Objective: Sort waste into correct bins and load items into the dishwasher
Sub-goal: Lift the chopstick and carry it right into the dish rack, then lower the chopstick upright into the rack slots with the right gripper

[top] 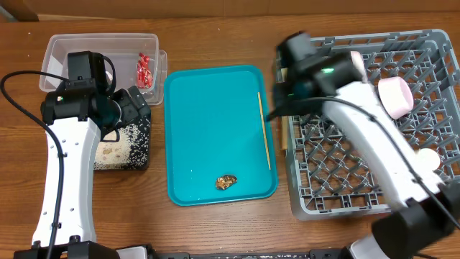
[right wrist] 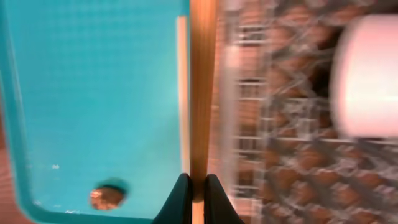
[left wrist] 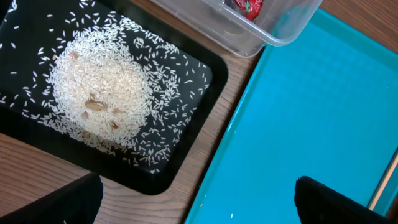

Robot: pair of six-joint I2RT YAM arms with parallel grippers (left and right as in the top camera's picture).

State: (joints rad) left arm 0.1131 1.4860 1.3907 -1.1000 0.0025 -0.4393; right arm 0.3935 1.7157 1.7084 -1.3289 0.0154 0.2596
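Rice (left wrist: 102,93) sits heaped in the black tray (left wrist: 186,163), far left. My left tool (left wrist: 196,199) hangs over that tray's inner edge, fingers spread wide, carrying nothing. Beyond it, the tub (top: 65,44) has the red wrapper (top: 144,70) inside.

Moving across, the teal tray (top: 208,108) is in the middle. The scrap (top: 226,181) lies near its front edge, and a second chopstick (top: 264,129) lies flat along its right rim.

Now the right tool (right wrist: 198,199), the one to watch. By the look of it, it is clenched on a chopstick (right wrist: 202,93) that runs straight out from the fingertips. The long axis follows the strip of bare surface (top: 215,230) between the teal tray and the rack (top: 345,188). That puts it parallel to the rack's left wall and to the second chopstick.

So the rack lies directly to the tool's right, just beside it, with only that wall between. The pink cup (top: 395,97) sits deeper in, further right.

My read is that the chopstick wants carrying sideways over the wall. It should then be laid lengthwise so it bridges the lattice instead of slipping through. For the scrap, the left arm is the free one.
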